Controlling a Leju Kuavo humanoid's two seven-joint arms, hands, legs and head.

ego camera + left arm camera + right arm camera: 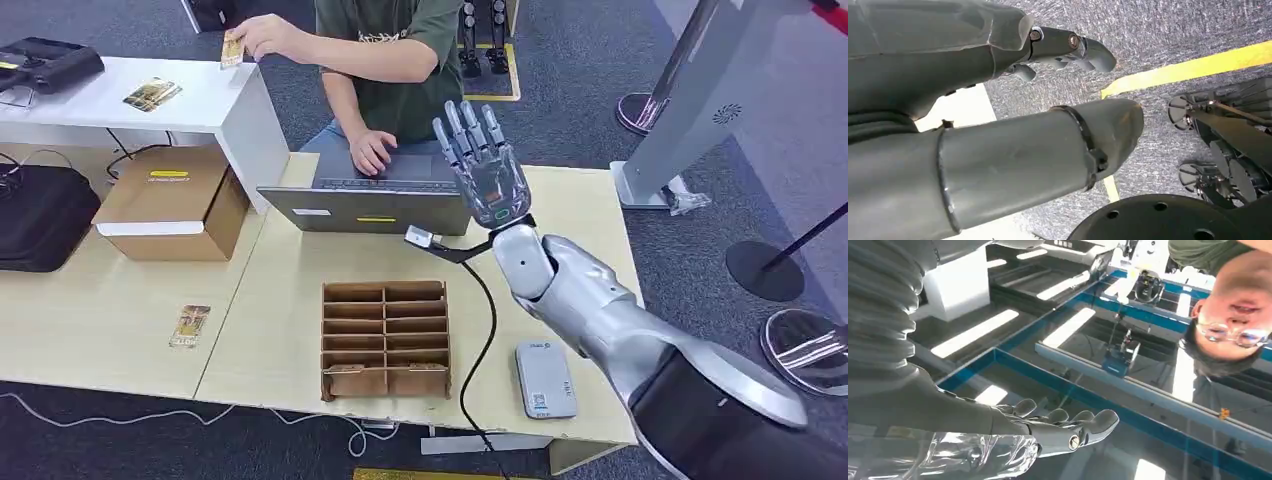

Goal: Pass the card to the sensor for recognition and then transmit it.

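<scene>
My right hand (pixel 485 165) is raised above the laptop's near edge, palm facing away from me, fingers spread and empty; the right wrist view shows its fingers (pixel 1068 427) stretched out under the ceiling. A person behind the table holds a small card (pixel 232 48) over the white shelf (pixel 230 110). A second card (pixel 152 93) lies on that shelf, and a third card (pixel 190 325) lies on the left part of the table. The grey sensor pad (pixel 545 378) sits at the table's front right, below my right forearm. My left hand (pixel 1058 50) hangs over the carpet, holding nothing, fingers loosely extended.
A cardboard slot organiser (pixel 385 338) stands mid-table, with a black cable (pixel 480 350) running past it. The laptop (pixel 370 195) has the person's other hand on it. A cardboard box (pixel 175 200) and a black bag (pixel 40 215) sit at left. Stanchion bases (pixel 765 268) stand on the floor at right.
</scene>
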